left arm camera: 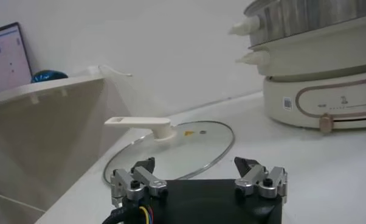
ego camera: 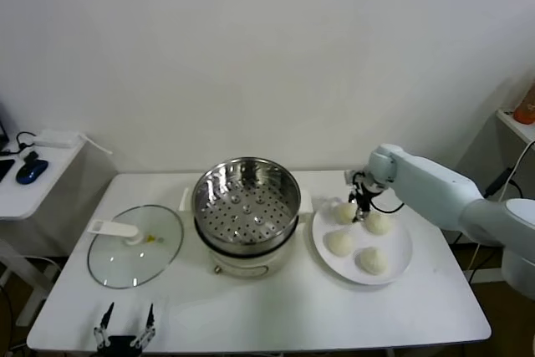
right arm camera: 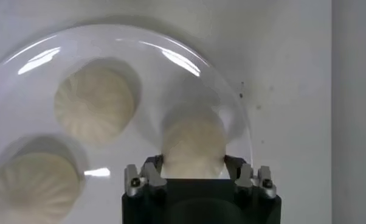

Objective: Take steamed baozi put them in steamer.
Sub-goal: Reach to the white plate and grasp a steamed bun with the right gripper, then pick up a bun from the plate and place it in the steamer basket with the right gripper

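Observation:
Four off-white baozi lie on a white plate (ego camera: 401, 269) right of the steamer (ego camera: 247, 198), a steel pot with a perforated floor on a cream base. My right gripper (ego camera: 362, 211) is down over the back of the plate. In the right wrist view its jaws (right arm camera: 193, 165) press both sides of one baozi (right arm camera: 193, 140), which still rests on the plate near the rim. Two more baozi (right arm camera: 95, 103) (right arm camera: 31, 182) lie beside it. My left gripper (ego camera: 125, 323) is open and empty at the table's front left edge; its own view (left arm camera: 195, 167) shows this too.
The glass lid (ego camera: 135, 244) with a white handle lies left of the steamer, just beyond the left gripper. A side table (ego camera: 33, 173) with a blue mouse stands at the far left. The table's front middle is bare.

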{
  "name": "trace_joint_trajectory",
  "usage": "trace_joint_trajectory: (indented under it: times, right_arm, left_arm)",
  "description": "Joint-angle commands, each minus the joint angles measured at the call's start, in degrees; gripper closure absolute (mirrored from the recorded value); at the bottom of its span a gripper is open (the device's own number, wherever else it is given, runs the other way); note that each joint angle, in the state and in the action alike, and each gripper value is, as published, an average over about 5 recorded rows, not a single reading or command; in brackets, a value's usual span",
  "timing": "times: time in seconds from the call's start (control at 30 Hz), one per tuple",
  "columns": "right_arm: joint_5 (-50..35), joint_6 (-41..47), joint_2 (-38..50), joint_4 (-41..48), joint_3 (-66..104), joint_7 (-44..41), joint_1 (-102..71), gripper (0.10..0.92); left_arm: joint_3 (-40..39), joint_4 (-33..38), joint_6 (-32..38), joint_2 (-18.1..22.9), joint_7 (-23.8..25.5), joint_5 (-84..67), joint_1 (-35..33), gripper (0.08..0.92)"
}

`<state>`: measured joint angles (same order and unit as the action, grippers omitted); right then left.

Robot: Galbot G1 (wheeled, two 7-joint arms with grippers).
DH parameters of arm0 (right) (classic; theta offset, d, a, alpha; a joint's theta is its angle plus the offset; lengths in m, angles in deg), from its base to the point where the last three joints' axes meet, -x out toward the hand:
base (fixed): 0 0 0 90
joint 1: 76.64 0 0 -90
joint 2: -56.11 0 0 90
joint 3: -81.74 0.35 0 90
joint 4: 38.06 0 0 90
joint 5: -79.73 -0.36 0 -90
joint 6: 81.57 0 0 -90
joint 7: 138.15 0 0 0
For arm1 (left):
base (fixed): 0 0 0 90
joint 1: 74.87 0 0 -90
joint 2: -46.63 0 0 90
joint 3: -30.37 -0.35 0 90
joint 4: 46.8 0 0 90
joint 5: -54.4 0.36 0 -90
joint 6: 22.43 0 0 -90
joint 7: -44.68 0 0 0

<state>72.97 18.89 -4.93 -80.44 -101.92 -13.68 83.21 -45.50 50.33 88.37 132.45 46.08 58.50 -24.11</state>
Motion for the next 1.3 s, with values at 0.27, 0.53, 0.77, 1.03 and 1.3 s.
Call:
trace_joint_trajectory:
  times: [0.27,0.53,0.77,1.03,1.3]
  right_arm:
    - [-3.3,-1.3,4.0,-8.6,-5.7,-1.5,7.6,0.431]
    - [-8.8,-15.2,6.6,-21.9,-17.5,-4.5,27.6,0.424]
    - [-13.3,-24.4,0.7,-21.5,-15.0,-7.5,34.6,0.423]
    - [-12.8,-31.9,-13.1,-14.8,-12.5,-9.9,34.0,0.407]
    - [-7.2,-39.3,-23.8,-2.6,-12.0,-11.7,27.7,0.406]
  left_arm:
    - [0.1,-0.1,0.6,0.0,-0.6,0.6,-0.4,0.177]
    - [0.2,-0.1,1.2,-0.3,-1.0,1.3,-0.9,0.177]
    - [-0.4,-0.4,1.7,-0.3,-1.1,1.9,-0.8,0.177]
    - [-0.6,0.4,2.1,-0.4,-1.1,2.7,-0.7,0.177]
    - [-0.3,0.5,2.4,-0.5,-1.1,2.5,-0.2,0.177]
